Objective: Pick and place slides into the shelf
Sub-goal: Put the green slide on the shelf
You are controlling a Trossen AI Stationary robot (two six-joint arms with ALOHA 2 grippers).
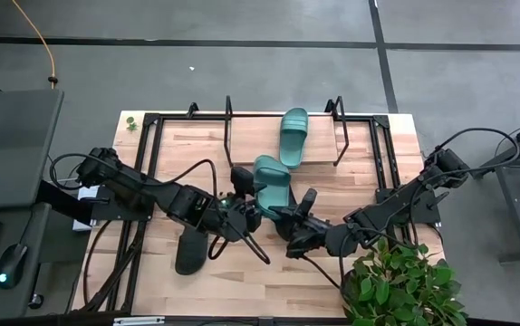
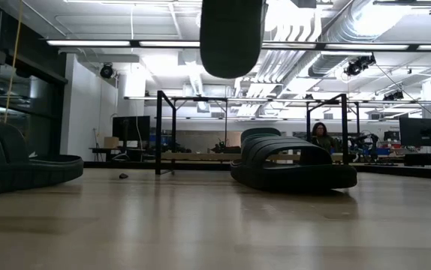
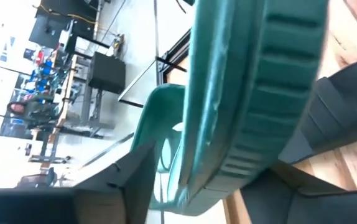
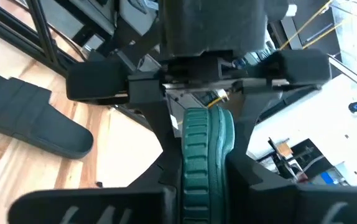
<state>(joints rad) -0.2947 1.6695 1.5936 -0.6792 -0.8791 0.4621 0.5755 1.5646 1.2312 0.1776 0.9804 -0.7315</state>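
Both arms meet mid-table over one teal slide (image 1: 272, 179). The left gripper (image 1: 242, 201) is opening around it; the right gripper (image 1: 303, 215) seems closed on it, perhaps a handover. Next it must go to the shelf (image 1: 251, 136) beyond them, beside the other teal slide (image 1: 293, 136). A black slide (image 1: 190, 250) lies in front of the left gripper.

two teal slides (image 1: 293, 136), perhaps two black slides (image 1: 191, 252), one shelf (image 1: 242, 136)

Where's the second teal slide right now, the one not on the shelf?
In the high view, the second teal slide is mid-table, just in front of the shelf, held by the right pincer, with the left pincer opening around it.
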